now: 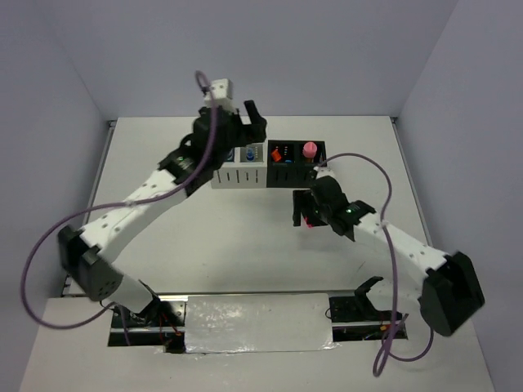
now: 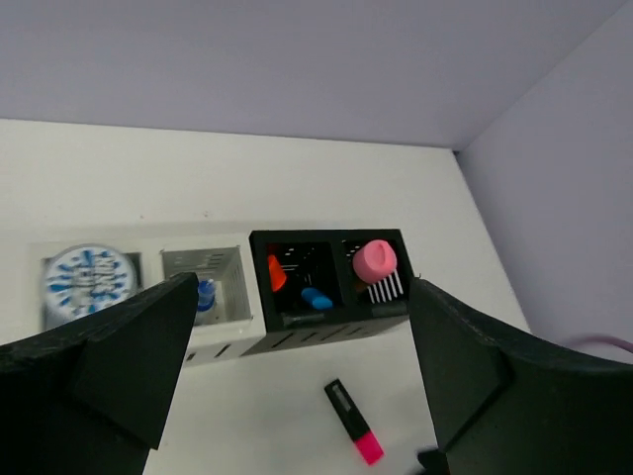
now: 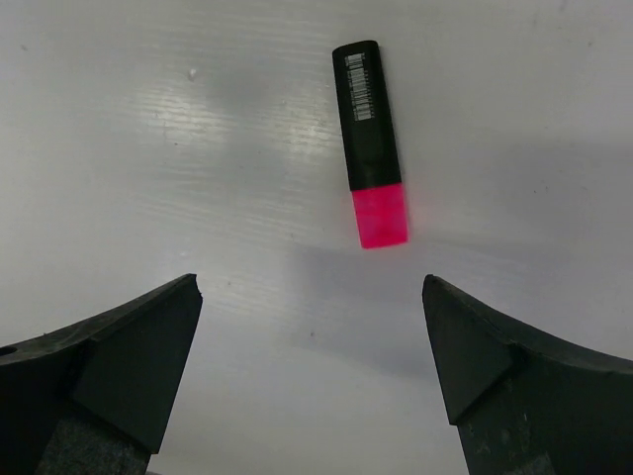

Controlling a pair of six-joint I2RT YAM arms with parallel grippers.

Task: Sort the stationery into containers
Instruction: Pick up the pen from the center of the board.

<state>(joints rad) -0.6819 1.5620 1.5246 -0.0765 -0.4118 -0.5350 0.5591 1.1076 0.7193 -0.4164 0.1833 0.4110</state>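
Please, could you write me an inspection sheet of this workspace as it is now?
Surface: white table, no spills seen.
Job's things: pink highlighter lies loose on the table; patterned disc and blue-capped tube in the white organiser; orange-capped highlighter, blue-capped highlighter and pink cylinder in the black organiser.
Clutter: nothing seen.
Hands: left hand open near the organisers; right hand open over the pink highlighter; both hold nothing.
Cables: purple cables loop from both arms.
Surroundings: plain pale walls.

overlooks the table [image 1: 245,245] from high behind, slants from the left wrist at the black organiser [image 2: 316,332], slants down from the right wrist, close over the pink-capped highlighter [image 3: 370,143] both wrists see.
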